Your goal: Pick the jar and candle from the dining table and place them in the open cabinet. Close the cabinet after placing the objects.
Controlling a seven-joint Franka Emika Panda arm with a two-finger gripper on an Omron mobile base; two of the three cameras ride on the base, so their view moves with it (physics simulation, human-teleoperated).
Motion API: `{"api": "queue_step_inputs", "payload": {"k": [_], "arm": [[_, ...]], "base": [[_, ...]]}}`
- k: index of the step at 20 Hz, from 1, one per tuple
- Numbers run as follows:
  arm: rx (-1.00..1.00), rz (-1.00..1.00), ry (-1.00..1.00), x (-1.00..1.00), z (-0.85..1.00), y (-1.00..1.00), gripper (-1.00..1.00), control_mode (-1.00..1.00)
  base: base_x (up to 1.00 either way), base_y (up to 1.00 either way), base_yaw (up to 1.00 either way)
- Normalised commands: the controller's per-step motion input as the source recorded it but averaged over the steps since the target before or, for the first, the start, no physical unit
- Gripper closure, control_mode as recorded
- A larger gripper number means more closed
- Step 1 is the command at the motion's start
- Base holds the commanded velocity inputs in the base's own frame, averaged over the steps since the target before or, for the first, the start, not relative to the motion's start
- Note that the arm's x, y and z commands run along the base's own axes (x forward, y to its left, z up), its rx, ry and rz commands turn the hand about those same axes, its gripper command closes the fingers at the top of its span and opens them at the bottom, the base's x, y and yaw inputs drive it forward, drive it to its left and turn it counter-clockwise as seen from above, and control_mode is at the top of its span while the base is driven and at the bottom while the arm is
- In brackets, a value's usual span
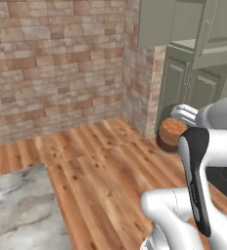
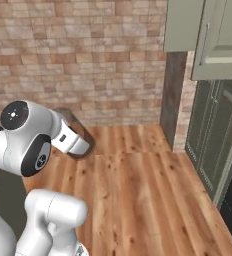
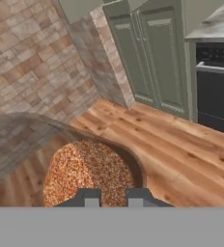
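Brick walls [image 1: 56, 63]; tool [image 3: 113, 197] grips unlabelled jar [image 3: 87, 173] near cabinet [image 3: 147, 58].

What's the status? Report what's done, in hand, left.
Done: the jar is off the table, gripped in the shut hand. In hand: it hangs over the wood floor, short of the cabinet, whose door stands open. Left: set the jar inside, fetch and place the candle, close the door.
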Motion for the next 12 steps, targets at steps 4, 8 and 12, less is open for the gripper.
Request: {"api": "queue_step_inputs", "payload": {"k": [4,8,12], "arm": [[0.0,0.0,0.0,0.0,0.0,0.0,1.0,1.0],[0.0,0.0,0.0,0.0,0.0,0.0,1.0,1.0],[0.0,0.0,0.0,0.0,0.0,0.0,1.0,1.0]], "base": [[0.76,0.0,0.06],[0.76,0.0,0.03],[0.69,0.0,-0.02]]}}
